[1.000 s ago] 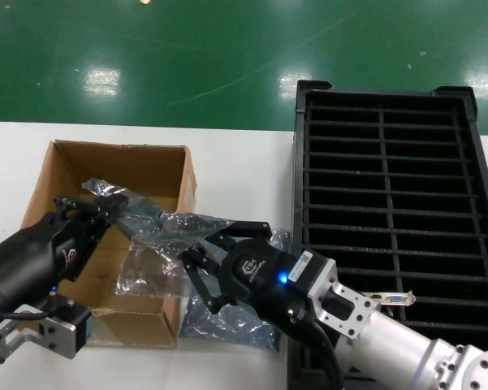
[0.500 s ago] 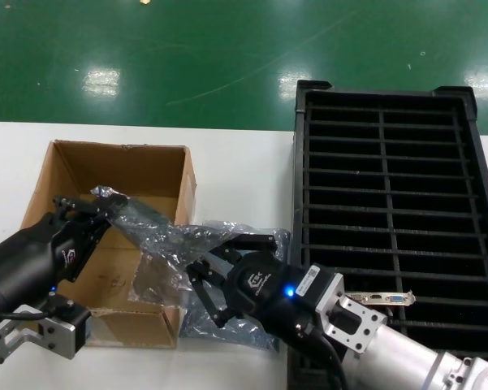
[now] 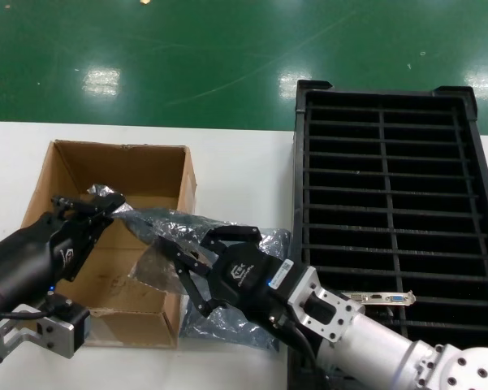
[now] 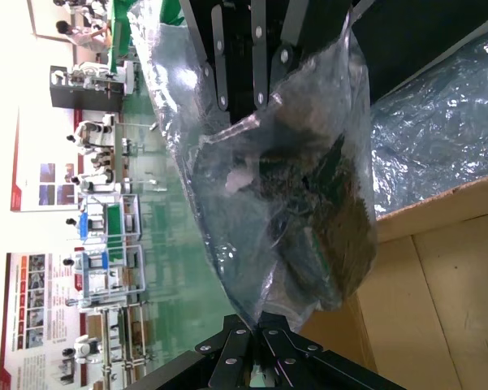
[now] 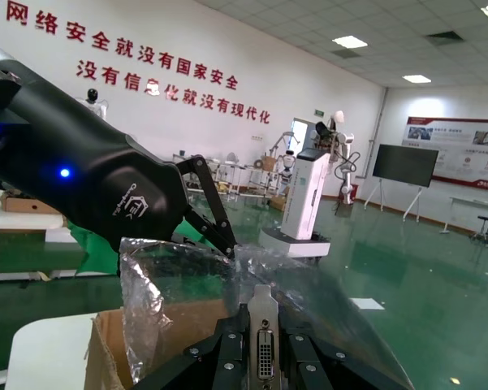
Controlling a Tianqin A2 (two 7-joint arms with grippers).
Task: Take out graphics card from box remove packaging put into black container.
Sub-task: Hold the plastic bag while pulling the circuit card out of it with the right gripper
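Observation:
A crinkly packaging bag [image 3: 158, 236] is stretched between my two grippers over the near corner of the brown box [image 3: 146, 166]. My left gripper [image 3: 105, 203] is shut on one end of the bag [image 4: 268, 162], its jaws [image 4: 260, 329] pinching the plastic. My right gripper [image 3: 179, 268] is shut on the silver bracket of the graphics card [image 5: 264, 301], whose white port faces the right wrist camera. The card's dark body [image 4: 317, 236] lies inside the bag. The black container [image 3: 390, 203] stands to the right.
A second graphics card [image 3: 382, 298] sits in a near slot row of the black container. Another crumpled bag [image 3: 235, 321] lies on the white table [image 3: 235, 171] under my right arm. Beyond the table is green floor.
My right gripper has moved only slightly and stayed closed on the card's bracket. The bag has been pulled flatter and lower between the grippers. The left gripper has barely moved.

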